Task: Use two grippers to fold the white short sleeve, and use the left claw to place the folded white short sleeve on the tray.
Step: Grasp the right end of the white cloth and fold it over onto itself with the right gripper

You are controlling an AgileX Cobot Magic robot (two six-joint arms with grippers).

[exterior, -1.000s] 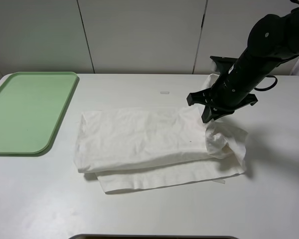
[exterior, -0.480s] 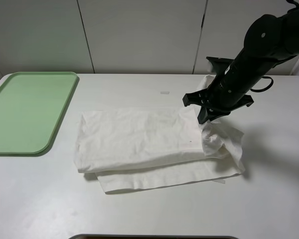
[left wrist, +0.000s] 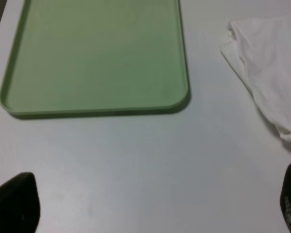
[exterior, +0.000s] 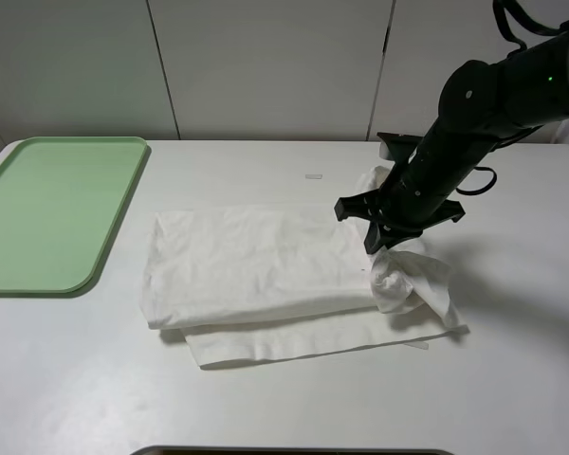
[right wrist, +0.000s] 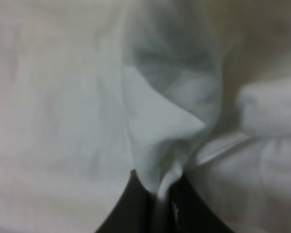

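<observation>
View from high above a white counter (exterior: pixel 284 408). A white T-shirt (exterior: pixel 256 270) lies near the middle, already folded into a long band that runs from nine o'clock to three o'clock. A lower layer peeks out along its six o'clock edge. At the band's three o'clock end, the right pincer (exterior: pixel 377 245) reaches down on a black arm from the two o'clock corner and is clamped on a pinch of cloth. Its wrist camera shows a ridge of fabric squeezed between two black fingers (right wrist: pixel 128 213). That end of the shirt is raised and bunched beneath the pincer, crumpled rather than flat. It is probably gripped there so it can be laid over toward nine o'clock to shorten the band. The left pincer (left wrist: pixel 153 206) is out of the high view. Its own camera shows only two black tips set wide apart with nothing between them, above bare counter. That camera faces a pale green tray (left wrist: pixel 94 53) and the shirt's nine o'clock end. The tray sits at nine o'clock from the shirt, near it but not touching, with nothing on it. This likely puts it within reach of the left arm, which must deliver the shirt. A small tape strip (exterior: pixel 313 176) lies at twelve o'clock from the shirt.
</observation>
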